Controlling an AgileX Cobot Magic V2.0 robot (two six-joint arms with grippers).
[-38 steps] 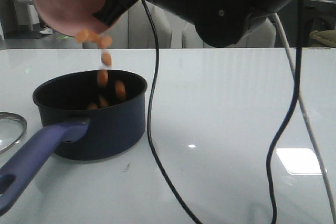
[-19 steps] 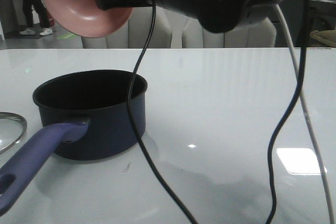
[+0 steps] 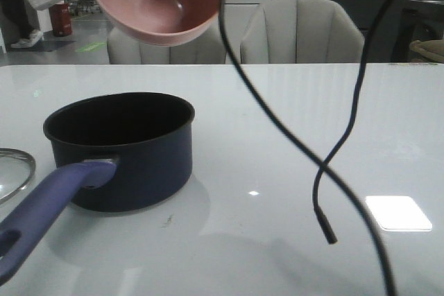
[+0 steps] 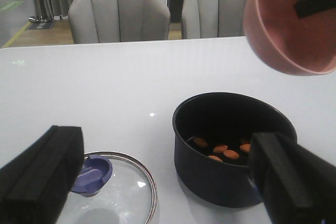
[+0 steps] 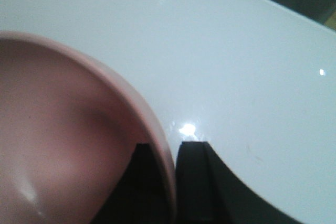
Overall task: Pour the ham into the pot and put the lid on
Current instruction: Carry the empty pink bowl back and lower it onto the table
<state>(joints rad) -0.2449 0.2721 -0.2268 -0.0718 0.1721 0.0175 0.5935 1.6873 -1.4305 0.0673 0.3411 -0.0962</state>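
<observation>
The dark blue pot (image 3: 132, 154) stands on the white table, its purple handle (image 3: 41, 209) pointing toward the front left. In the left wrist view the ham (image 4: 223, 150) lies as orange chunks on the bottom of the pot (image 4: 231, 182). The glass lid (image 4: 123, 192) with its blue knob (image 4: 92, 174) lies flat on the table left of the pot; only its edge (image 3: 15, 171) shows in the front view. My right gripper (image 5: 172, 148) is shut on the rim of the empty pink bowl (image 3: 152, 5), held high above the pot. My left gripper (image 4: 167, 145) is open and empty, above the lid and pot.
Black cables (image 3: 333, 157) hang from the right arm over the middle of the table. Grey chairs (image 3: 298, 32) stand behind the table's far edge. The bowl also shows up high in the left wrist view (image 4: 291, 30).
The ham chunks fell from the tipped bowl into the pot. The right arm then turned the bowl's opening from facing down to facing the camera, empty.
</observation>
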